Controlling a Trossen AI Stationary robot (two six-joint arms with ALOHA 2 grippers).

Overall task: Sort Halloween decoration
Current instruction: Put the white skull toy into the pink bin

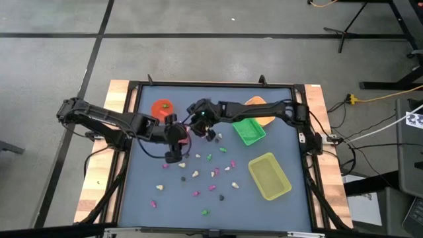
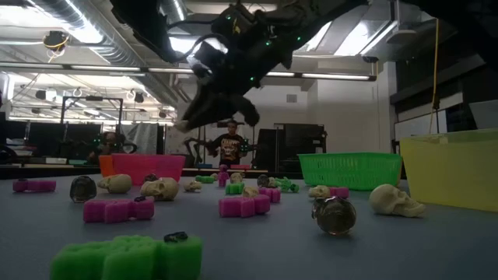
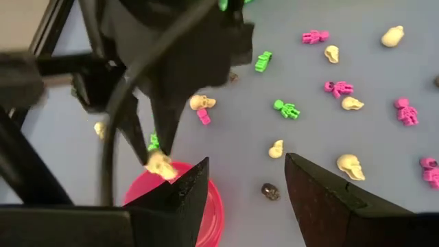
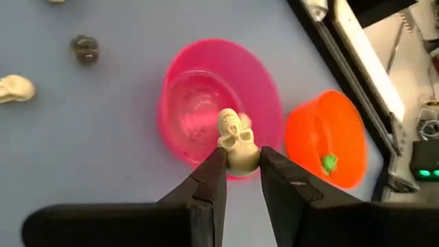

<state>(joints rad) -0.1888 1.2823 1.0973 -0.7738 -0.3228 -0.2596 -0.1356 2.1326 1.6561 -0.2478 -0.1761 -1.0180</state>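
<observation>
Right hand (image 4: 236,180) pinched a cream skull (image 4: 236,140) above the pink cup (image 4: 221,106), left hand (image 3: 245,184) hung open just beside; a release off-centre risked the skull bouncing off the rim onto the tabletop (image 4: 82,130).

Two cups, one pink (image 4: 219,110) and one orange (image 4: 326,137); three trays, green (image 1: 249,130), yellow and light orange; roughly twenty small trinkets (image 1: 210,173) scattered over the worktop (image 1: 291,132); one cream skull (image 4: 236,140) aloft.
</observation>
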